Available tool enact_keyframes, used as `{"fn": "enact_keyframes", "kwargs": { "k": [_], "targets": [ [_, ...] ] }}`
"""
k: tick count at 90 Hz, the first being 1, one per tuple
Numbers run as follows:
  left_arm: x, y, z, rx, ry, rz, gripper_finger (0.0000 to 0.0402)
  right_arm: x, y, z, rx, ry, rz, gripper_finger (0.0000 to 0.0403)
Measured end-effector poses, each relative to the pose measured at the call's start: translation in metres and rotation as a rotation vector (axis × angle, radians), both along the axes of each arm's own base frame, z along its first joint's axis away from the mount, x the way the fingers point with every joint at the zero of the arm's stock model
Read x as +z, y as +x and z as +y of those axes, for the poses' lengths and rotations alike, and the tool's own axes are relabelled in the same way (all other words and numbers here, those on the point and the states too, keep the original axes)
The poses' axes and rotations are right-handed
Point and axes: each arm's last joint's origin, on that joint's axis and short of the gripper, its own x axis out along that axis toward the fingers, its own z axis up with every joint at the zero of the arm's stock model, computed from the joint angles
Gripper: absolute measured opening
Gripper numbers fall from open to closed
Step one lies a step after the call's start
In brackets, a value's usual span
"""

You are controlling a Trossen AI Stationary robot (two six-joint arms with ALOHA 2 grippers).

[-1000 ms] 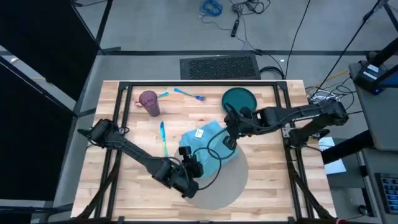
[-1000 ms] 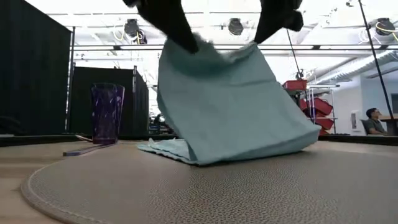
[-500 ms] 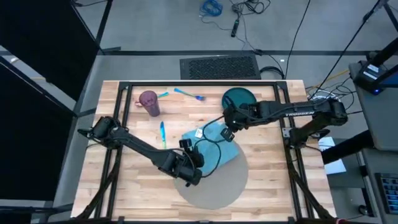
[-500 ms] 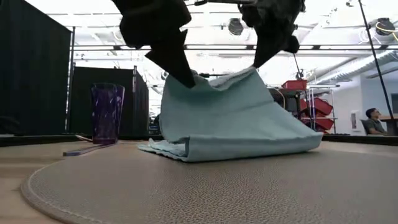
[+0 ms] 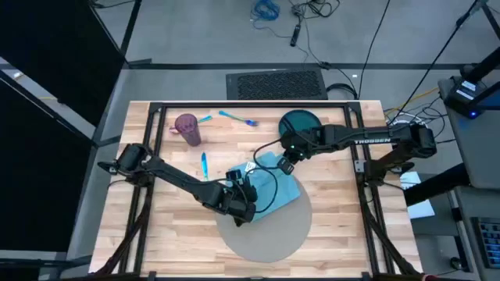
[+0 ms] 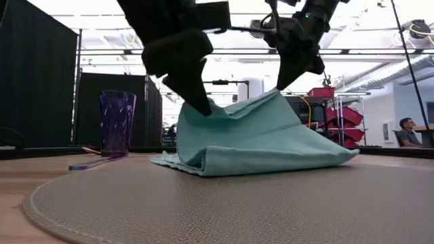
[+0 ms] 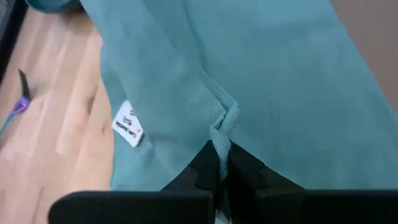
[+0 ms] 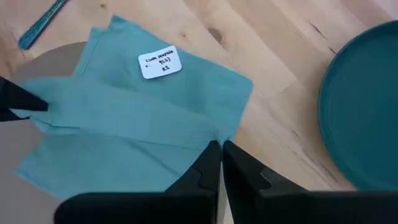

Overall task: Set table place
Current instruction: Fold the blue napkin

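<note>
You are lowering teal cloth napkin [image 5: 269, 183] with both claws: left claw [image 5: 237, 181] and right claw [image 5: 283, 164] each pinching an edge. Napkin lying partly on round grey placemat [image 5: 269, 234], partly on wooden worktop [image 5: 172, 226]. Next, probably: release, flatten.

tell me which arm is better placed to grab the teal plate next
Right. The right gripper, now shut on the napkin, sits just beside the teal plate. The left gripper holds the napkin's other end over the placemat, farther away.
</note>
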Motion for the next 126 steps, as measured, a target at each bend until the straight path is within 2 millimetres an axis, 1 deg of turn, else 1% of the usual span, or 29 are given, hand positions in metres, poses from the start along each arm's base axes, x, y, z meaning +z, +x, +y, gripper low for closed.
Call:
{"fn": "enact_keyframes", "kwargs": {
  "k": [19,52,65,73,80,92,102,110,118,126],
  "targets": [
    [0.000,0.000,-0.001,0.002,-0.029,0.000,0.0000,-0.004,0.000,0.001,0.024,0.037,0.000,0.0000],
    [0.000,0.000,-0.001,-0.009,-0.032,0.007,0.0000,-0.005,0.001,-0.004,0.027,0.026,-0.017,0.0000],
    [-0.001,0.001,0.003,0.000,-0.028,0.014,0.0001,-0.005,0.000,-0.005,0.025,0.027,-0.016,0.0000],
    [-0.003,0.002,0.008,0.015,-0.031,0.012,0.0011,-0.005,0.000,-0.005,0.023,0.029,-0.010,0.0000],
    [-0.009,-0.001,0.013,0.030,-0.029,0.035,0.0031,-0.006,0.000,-0.005,0.023,0.029,-0.009,0.0004],
    [-0.014,-0.004,0.015,0.070,-0.042,0.038,0.0085,-0.006,0.000,-0.005,0.024,0.029,-0.008,0.0037],
    [-0.015,-0.005,0.016,0.120,-0.066,0.021,0.0136,-0.005,0.000,-0.006,0.018,0.022,-0.011,0.0080],
    [-0.015,-0.004,0.019,0.174,-0.074,-0.005,0.0170,-0.005,0.000,-0.008,0.009,0.017,-0.015,0.0118],
    [-0.015,-0.004,0.022,0.206,-0.060,-0.023,0.0189,-0.005,0.001,-0.010,0.025,0.002,-0.023,0.0152],
    [-0.014,-0.003,0.026,0.226,-0.027,-0.037,0.0194,-0.005,0.000,-0.012,0.046,-0.055,-0.005,0.0174]
  ]
}}
